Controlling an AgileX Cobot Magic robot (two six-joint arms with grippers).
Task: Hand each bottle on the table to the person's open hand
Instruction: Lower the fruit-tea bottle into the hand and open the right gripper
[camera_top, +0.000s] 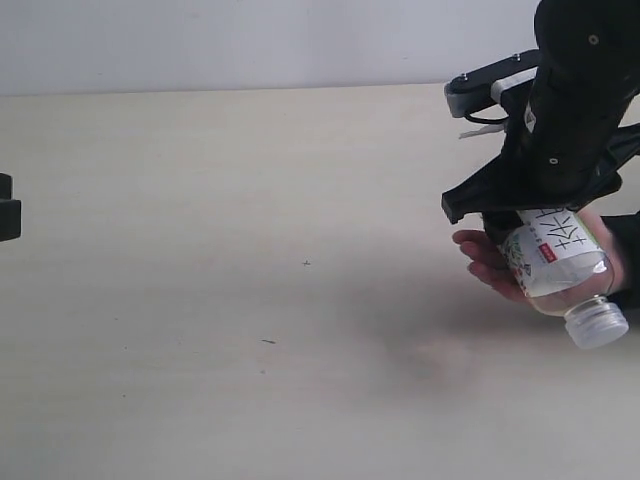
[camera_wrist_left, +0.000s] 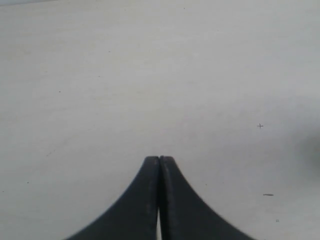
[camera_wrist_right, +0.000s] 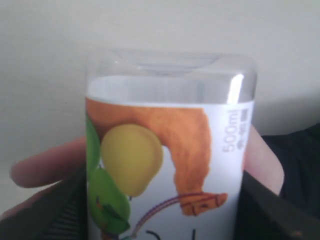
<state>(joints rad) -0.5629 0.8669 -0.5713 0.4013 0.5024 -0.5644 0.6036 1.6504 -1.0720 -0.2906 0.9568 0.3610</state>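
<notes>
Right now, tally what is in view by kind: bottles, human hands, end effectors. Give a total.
bottle: 1
person's hand: 1
End effectors: 2 (left end effector, right end effector)
Total: 4

The right gripper (camera_top: 512, 212) hides the bottle's (camera_top: 555, 262) base, and its arm (camera_top: 575, 100) covers the grip itself. Beneath them the bottle covers most of the hand (camera_top: 485, 262). The left gripper (camera_top: 8, 207) is cut off by the picture's edge. The label's (camera_wrist_right: 165, 175) print is blurred.
</notes>
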